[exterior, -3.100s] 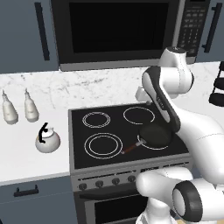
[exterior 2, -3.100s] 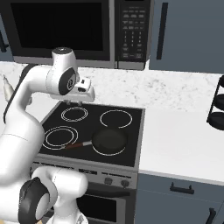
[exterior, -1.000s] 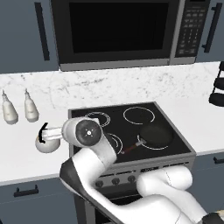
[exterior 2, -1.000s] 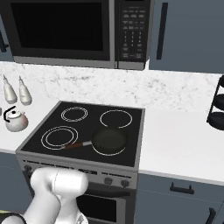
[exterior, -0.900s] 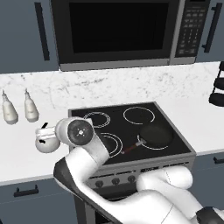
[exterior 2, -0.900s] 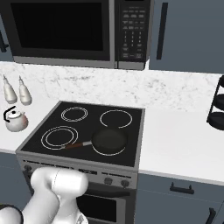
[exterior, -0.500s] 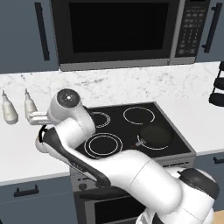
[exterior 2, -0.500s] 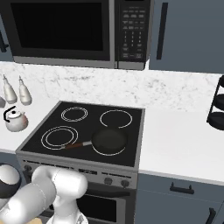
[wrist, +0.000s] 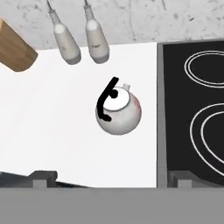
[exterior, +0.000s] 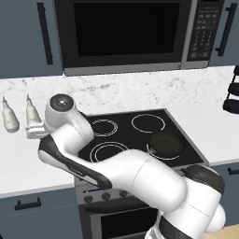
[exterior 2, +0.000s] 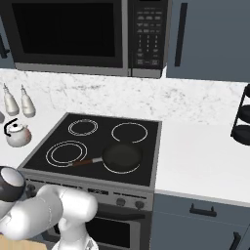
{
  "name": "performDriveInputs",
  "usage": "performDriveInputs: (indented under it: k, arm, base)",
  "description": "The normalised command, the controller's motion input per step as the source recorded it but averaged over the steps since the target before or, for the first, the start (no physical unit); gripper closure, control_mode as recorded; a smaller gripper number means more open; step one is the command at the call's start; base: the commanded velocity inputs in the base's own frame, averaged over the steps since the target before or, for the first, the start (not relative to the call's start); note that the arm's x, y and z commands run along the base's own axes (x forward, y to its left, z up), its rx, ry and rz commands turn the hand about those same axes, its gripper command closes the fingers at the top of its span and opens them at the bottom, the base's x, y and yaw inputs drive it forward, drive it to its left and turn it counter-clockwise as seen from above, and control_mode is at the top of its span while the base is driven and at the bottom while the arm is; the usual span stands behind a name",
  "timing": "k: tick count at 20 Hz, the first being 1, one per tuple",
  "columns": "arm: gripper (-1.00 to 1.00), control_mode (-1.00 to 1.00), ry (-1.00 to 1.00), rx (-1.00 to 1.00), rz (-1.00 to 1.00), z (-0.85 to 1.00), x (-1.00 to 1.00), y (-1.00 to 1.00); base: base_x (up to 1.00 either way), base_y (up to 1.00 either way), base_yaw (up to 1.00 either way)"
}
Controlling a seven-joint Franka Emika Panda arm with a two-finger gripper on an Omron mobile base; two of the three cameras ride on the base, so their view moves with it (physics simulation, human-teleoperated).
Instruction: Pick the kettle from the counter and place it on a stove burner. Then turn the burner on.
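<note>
Hand view looks down on the kettle (wrist: 118, 111), which sits upright on the white counter (wrist: 52, 131) with bare counter all around it, its thin black handle arched over the lid knob. The two dark fingertips (wrist: 43, 177) rise at the bottom edge, spread wide with nothing between them; the gripper (wrist: 111, 179) hangs above the counter on the near side of the kettle, touching nothing. Just beyond the kettle, near the marbled backsplash, stand two pale slim-necked bottles (wrist: 81, 39), and a wooden block (wrist: 15, 48) shows further along from them, away from the stove. On the kettle's other side lies the black glass cooktop (wrist: 175, 109), where the large double-ringed stove burner (wrist: 210, 138) lies nearest the kettle, cut off by the edge. From the right base view the kettle (exterior 2: 17, 134) stands on the counter just beside the cooktop's edge, level with the large burner (exterior 2: 67, 153). A dark frying pan (exterior 2: 122, 157) rests on the next front burner along from the kettle.
</note>
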Motion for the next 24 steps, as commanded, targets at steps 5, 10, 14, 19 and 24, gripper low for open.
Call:
performDriveInputs:
  k: [5, 10, 14, 19, 24]
  arm:
    - [-1.0, -1.0, 0.12, -0.06, -0.01, -0.16, 0.29, 0.45]
    - [-1.0, -1.0, 0.02, -0.11, -0.01, -0.14, 0.36, 0.24]
    - [-1.0, -1.0, 0.0, -0.09, 0.0, -0.19, 0.39, 0.1]
    - [-1.0, -1.0, 0.06, -0.08, 0.0, -0.12, 0.28, 0.09]
    - [-1.0, -1.0, 0.17, -0.11, 0.0, -0.21, 0.13, 0.02]
  base:
    - [0.0, 0.0, 0.0]
    - [0.0, 0.0, 0.0]
    - [0.0, 0.0, 0.0]
    - [0.0, 0.0, 0.0]
    - [0.0, 0.0, 0.0]
